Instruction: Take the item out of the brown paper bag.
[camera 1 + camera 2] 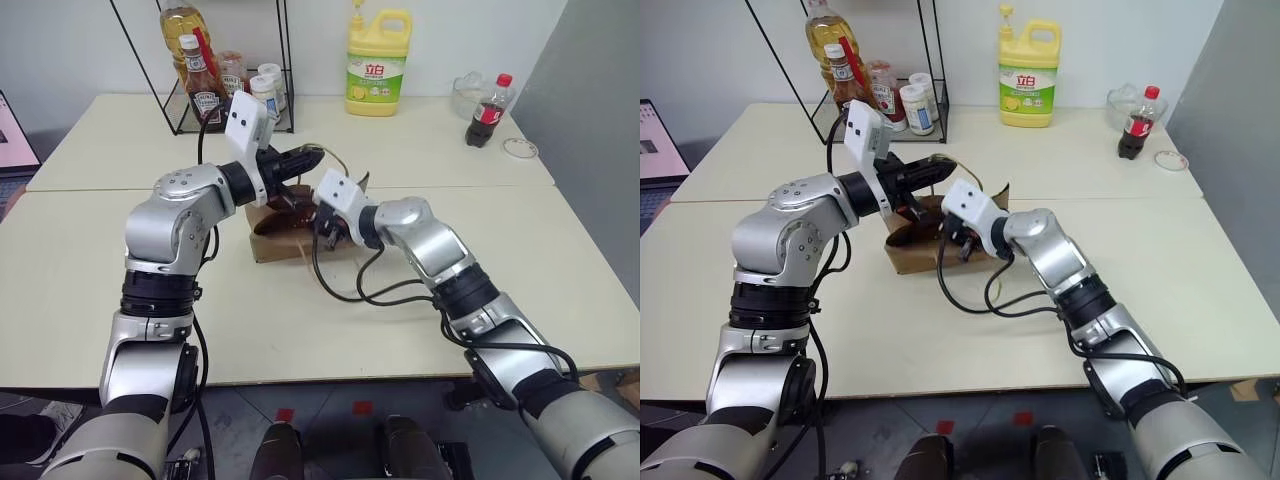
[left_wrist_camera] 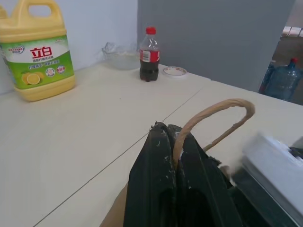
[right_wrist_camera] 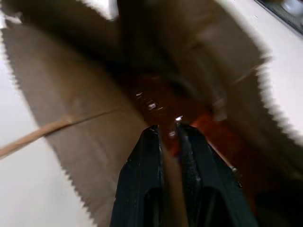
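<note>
I've got the left gripper [image 2: 177,156] clamped shut on 1 thin tan loop handle [image 2: 213,113] of the small creased brown kraft paper bag [image 1: 910,255], holding that side of the mouth up off the cream table [image 1: 90,290]. The bag stands roughly upright mid-table, mouth facing up.

The right gripper [image 3: 168,135] is nosed into the open mouth, its 2 black fingers nearly together with just a slim gap; in the right wrist view nothing is between them yet.

The item, a glossy dark red-brown package with a red-orange part [image 3: 213,137], lies deep in the bag, just ahead of the right fingertips and a bit off to 1 side. I see only a shiny dark red-brown surface and a red-orange patch, so which end is which I can't tell. My guess is its long axis runs along the bag, roughly in line with the right gripper's approach.

The right arm is the nearer and the only free one. I judge it needs to open wider and shift toward the orange side before closing.
</note>
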You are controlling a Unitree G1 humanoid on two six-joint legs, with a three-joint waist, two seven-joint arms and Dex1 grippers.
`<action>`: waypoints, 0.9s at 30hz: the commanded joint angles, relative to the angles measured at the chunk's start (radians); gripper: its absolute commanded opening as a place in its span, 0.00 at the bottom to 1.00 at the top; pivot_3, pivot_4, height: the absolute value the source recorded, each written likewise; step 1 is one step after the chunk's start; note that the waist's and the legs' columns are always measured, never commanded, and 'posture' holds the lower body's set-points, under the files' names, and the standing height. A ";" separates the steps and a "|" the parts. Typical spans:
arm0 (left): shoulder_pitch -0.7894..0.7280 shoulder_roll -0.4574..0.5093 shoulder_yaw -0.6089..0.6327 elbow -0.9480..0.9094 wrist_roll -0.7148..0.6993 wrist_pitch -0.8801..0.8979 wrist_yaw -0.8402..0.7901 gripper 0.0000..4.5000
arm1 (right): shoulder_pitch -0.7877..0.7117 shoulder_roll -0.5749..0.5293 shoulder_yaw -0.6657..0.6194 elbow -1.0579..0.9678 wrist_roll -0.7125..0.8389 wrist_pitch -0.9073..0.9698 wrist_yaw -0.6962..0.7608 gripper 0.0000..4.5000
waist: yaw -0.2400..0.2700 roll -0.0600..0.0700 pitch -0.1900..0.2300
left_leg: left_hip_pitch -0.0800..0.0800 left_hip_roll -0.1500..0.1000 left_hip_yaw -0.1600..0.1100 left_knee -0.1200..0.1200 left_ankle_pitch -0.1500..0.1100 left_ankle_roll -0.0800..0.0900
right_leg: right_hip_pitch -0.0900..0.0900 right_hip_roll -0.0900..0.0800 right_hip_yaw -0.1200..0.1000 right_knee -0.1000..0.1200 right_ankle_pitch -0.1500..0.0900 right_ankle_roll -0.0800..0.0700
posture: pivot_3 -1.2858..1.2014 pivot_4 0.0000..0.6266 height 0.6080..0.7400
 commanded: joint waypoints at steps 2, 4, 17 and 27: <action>-0.030 0.001 0.006 -0.019 0.000 -0.023 -0.008 0.00 | -0.027 -0.042 0.043 0.053 -0.083 -0.124 -0.010 0.17 | 0.001 0.000 0.000 | -0.001 0.000 0.000 0.000 0.000 -0.001 | 0.000 0.000 0.000 0.000 0.000 0.000 | 0.52 0.24 1.00; -0.032 -0.001 0.006 -0.016 0.000 -0.024 -0.007 0.00 | -0.029 -0.073 0.104 0.082 -0.154 -0.244 -0.008 0.26 | 0.001 0.000 0.000 | -0.001 0.000 0.000 0.000 0.000 -0.001 | 0.000 0.000 0.000 0.000 0.000 0.000 | 0.52 0.24 1.00; -0.020 -0.003 0.010 -0.026 -0.002 -0.020 0.003 0.00 | -0.060 -0.123 0.270 0.213 -0.401 -0.614 0.008 0.99 | -0.004 0.000 0.000 | -0.001 0.000 0.000 0.000 0.001 -0.001 | -0.001 0.000 0.000 0.000 0.000 0.000 | 0.52 0.24 1.00; -0.017 -0.016 0.010 -0.026 0.000 -0.026 0.011 0.00 | -0.144 -0.048 0.301 0.457 -0.512 -0.731 -0.063 0.99 | -0.007 0.000 0.000 | 0.000 0.000 0.000 0.000 0.001 -0.001 | -0.001 0.000 0.000 0.000 0.000 0.000 | 0.52 0.24 1.00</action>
